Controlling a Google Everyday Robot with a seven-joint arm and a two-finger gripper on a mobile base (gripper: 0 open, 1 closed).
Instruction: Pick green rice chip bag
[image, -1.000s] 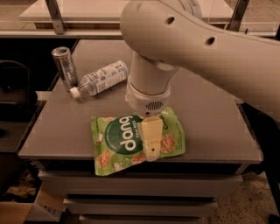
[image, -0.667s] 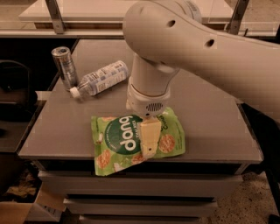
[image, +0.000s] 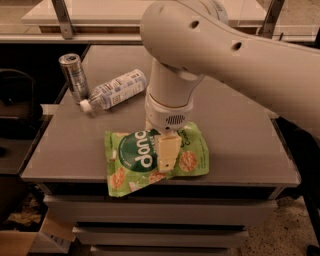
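The green rice chip bag (image: 135, 155), a light-green pouch with a dark green circle and white "dang" lettering, lies at the table's front edge, and its lower left corner reaches past the edge. My gripper (image: 167, 152) comes straight down from the big white arm (image: 225, 50) onto the middle of the bag. One pale finger (image: 168, 156) lies across the bag's face; the other is hidden behind it. The bag is creased around the finger, and the gripper is closing on it.
A clear plastic bottle (image: 117, 89) with a white cap lies on its side at the back left of the grey table (image: 240, 135). A silver can (image: 73, 75) stands upright beside it. Shelves run below the table's front edge.
The gripper's finger has come down a little on the bag. The bag is more crumpled at its left side and its lower edge sits slightly higher. The bottle and the can have not moved.
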